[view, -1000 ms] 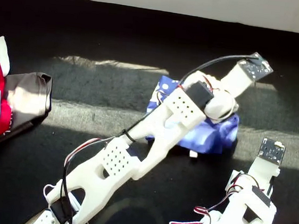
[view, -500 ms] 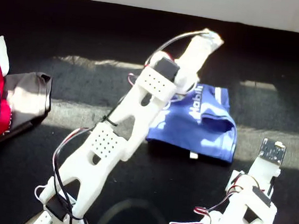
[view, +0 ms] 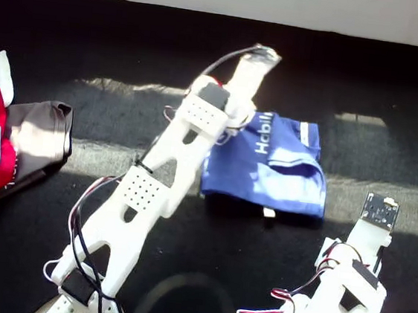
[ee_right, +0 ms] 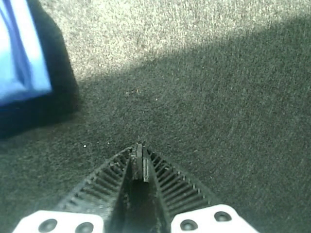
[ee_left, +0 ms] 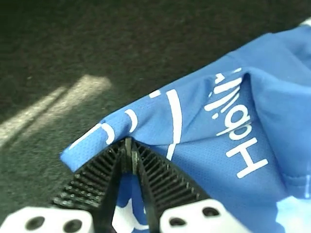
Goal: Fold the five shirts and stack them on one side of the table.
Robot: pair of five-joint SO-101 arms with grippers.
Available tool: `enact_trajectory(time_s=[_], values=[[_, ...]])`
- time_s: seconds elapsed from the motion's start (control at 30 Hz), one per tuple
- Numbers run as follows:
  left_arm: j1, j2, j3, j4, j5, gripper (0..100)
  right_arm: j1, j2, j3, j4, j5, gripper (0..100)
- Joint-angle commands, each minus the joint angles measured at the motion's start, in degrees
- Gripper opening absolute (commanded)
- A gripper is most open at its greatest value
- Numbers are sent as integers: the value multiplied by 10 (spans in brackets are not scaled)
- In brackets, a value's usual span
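My left gripper (ee_left: 129, 154) is clamped on the blue shirt (view: 272, 163), with the toothed jaws pressed together over a raised fold at its edge. In the high view, that grip sits at the shirt's end nearest the stack of shirts (view: 2, 131). The rest of the garment extends away from my fingers toward the right arm's side. The shirt lies partly folded near the middle of the table (view: 93, 47), its long axis running side to side. My right gripper (ee_right: 139, 162) is closed on nothing, over bare table near the shirt's corner.

Judgement: the coming move turns on direction. The stack lies well apart on the left and the held edge faces it, so a pull that way should trail the shirt behind. My left arm is the nearer one
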State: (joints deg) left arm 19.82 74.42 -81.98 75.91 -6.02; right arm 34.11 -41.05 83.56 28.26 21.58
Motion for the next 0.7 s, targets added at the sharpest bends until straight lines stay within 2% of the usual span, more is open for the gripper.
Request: enact_trajectory(time_s=[0.0,0.33,0.43,0.57,0.67], values=[[-24,-12,-5,-7,0,9,14,1,1,-10,-5,6],[21,-56,-5,7,0,9,18,-2,0,-9,-5,6],[32,-96,-5,72,0,9,19,1,-29,15,-10,6],[35,-163,-5,193,0,9,12,3,-179,156,-69,6],[36,-196,0,253,3,9,-21,3,-304,238,-85,6]])
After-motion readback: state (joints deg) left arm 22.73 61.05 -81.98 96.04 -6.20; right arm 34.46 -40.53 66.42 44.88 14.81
